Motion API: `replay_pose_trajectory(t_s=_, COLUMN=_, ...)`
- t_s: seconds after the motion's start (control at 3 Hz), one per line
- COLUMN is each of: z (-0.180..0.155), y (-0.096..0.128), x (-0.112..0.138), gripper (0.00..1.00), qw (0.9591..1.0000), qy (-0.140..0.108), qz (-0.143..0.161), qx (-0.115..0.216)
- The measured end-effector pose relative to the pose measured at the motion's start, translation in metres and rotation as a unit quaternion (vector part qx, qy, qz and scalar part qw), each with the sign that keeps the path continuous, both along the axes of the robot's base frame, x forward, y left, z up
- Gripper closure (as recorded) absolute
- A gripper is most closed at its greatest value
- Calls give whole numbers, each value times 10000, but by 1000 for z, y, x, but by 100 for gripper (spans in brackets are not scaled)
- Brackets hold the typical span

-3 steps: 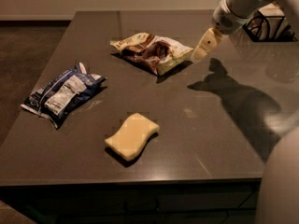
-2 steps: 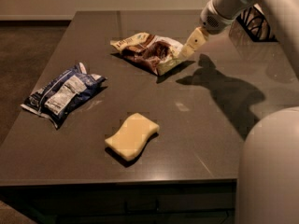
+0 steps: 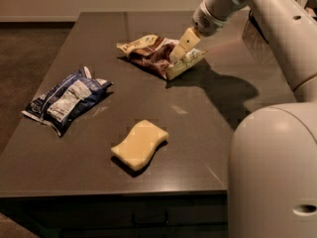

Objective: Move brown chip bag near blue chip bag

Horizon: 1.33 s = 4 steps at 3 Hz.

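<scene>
The brown chip bag (image 3: 147, 53), dark brown with cream ends, lies at the back middle of the dark table (image 3: 208, 118). The blue chip bag (image 3: 67, 99) lies near the table's left edge, well apart from the brown bag. My gripper (image 3: 180, 52) comes in from the upper right and sits over the right end of the brown bag, at or just above it. The bag's right end is partly hidden behind the gripper.
A pale-yellow wavy sponge (image 3: 139, 144) lies near the front middle of the table, between the two bags and closer to me. My white arm and body (image 3: 272, 172) fill the right side of the view. A dark object (image 3: 255, 31) stands at the back right.
My gripper has moved left and down from beside the brown bag onto its right end. My arm now fills more of the right side. The bags and sponge have not moved.
</scene>
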State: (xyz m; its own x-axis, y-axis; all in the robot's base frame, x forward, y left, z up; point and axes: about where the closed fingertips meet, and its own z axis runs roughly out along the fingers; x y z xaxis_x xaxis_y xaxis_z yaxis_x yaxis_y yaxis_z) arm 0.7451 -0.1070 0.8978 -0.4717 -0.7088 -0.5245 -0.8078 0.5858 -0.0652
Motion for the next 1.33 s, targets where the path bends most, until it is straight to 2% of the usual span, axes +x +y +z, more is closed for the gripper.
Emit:
replay_pose_trajectory(t_s=0.33, z=-7, y=19, x=5, gripper=0, qw=9998, qy=190, qz=13, qx=25)
replay_pose_trajectory(t_s=0.67, z=-17, y=30, x=8, gripper=16, qw=9993, qy=361, qz=-33, qx=-74)
replay_pose_trajectory(t_s=1.0, z=-24, y=32, x=9, gripper=39, qw=9988, qy=437, qz=-76, qx=-186)
replay_pose_trajectory(t_s=1.33, z=-21, y=40, x=4, gripper=62, qw=9986, qy=335, qz=123, qx=-378)
